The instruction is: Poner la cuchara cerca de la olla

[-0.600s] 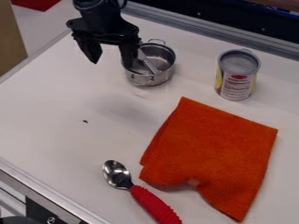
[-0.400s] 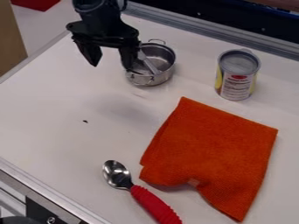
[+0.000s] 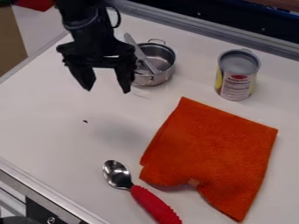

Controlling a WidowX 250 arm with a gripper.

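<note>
The black gripper [image 3: 107, 91] hangs over the upper left of the table, its two fingers spread apart with nothing between them. Just right of it stands a small steel pot [image 3: 156, 78], and the right finger covers part of the pot's left side. A grey utensil [image 3: 140, 53] leans in the pot, its upper end sticking out past the rim. Far from the gripper, at the bottom, a spoon [image 3: 139, 191] with a metal bowl and ribbed red handle lies on the table, left of the orange cloth.
An orange cloth [image 3: 213, 153] is spread over the right half of the table [image 3: 52, 127]. Behind it stands a closed can [image 3: 237, 76]. A metal rail runs along the back, and another edge lies at the lower left.
The gripper has come down and slightly left, toward the camera, uncovering more of the utensil in the pot. Spoon, pot, cloth and can have stayed put.
</note>
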